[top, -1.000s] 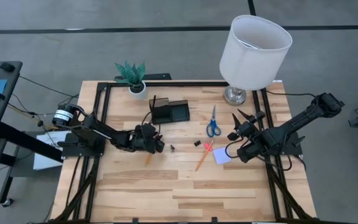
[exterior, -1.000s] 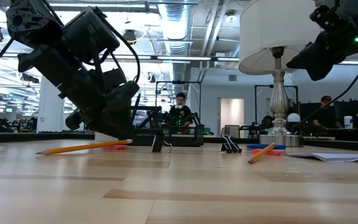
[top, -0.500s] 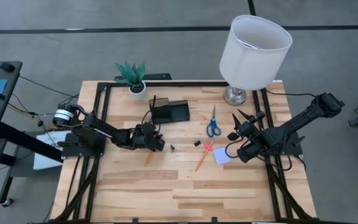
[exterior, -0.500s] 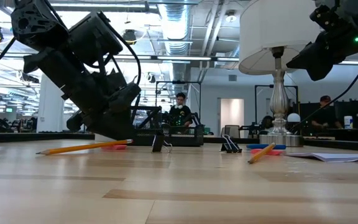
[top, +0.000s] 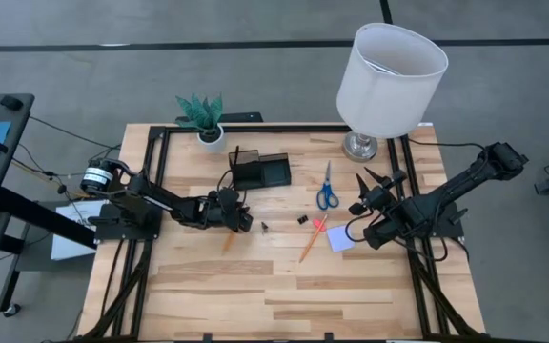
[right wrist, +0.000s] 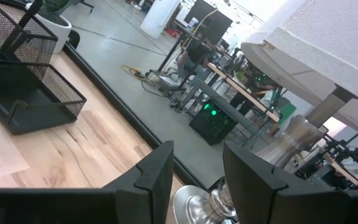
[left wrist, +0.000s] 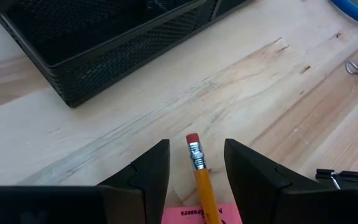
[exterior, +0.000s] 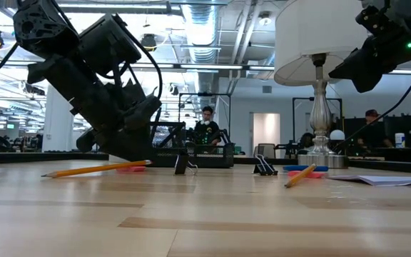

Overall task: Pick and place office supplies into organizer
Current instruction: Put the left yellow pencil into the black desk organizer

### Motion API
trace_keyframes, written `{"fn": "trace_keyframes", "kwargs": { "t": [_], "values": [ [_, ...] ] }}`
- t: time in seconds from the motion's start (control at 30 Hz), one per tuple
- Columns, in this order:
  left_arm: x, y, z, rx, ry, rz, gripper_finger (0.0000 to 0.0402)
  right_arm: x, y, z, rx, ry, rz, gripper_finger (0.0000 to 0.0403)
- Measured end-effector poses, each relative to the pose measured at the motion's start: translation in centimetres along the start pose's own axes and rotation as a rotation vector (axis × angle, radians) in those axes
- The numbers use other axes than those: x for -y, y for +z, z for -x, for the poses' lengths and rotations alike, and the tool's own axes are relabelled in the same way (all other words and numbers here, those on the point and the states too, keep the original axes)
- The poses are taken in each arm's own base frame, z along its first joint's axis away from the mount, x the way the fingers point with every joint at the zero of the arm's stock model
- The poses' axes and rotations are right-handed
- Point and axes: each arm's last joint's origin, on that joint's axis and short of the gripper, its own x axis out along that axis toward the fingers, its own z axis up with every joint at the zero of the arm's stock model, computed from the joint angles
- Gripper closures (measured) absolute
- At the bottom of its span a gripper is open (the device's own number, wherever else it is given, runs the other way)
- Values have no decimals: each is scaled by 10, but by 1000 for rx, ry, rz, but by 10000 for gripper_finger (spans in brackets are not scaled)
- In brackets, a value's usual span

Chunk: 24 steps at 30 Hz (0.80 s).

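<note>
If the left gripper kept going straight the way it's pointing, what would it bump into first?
Probably the black mesh organizer. The left gripper is open around an orange pencil, whose eraser tip points toward the organizer, with only bare table in between. Depth is hard to judge.

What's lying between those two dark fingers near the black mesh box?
An orange pencil, eraser end toward the organizer, lies between the left gripper fingers, shown in the left wrist view.
</note>
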Motion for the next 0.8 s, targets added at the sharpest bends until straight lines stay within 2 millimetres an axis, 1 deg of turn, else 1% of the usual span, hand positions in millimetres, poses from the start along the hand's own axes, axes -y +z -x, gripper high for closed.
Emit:
{"fn": "trace_keyframes", "kwargs": {
  "t": [0.3,0.63,0.8],
  "values": [
    [-2,-1,0,-12,15,-11,258,0,0,0,0,0,0,270],
    [-5,3,-3,-36,9,-4,258,0,0,0,0,0,0,270],
    [0,8,-4,-26,-5,-30,258,0,0,0,0,0,1,269]
  ]
}}
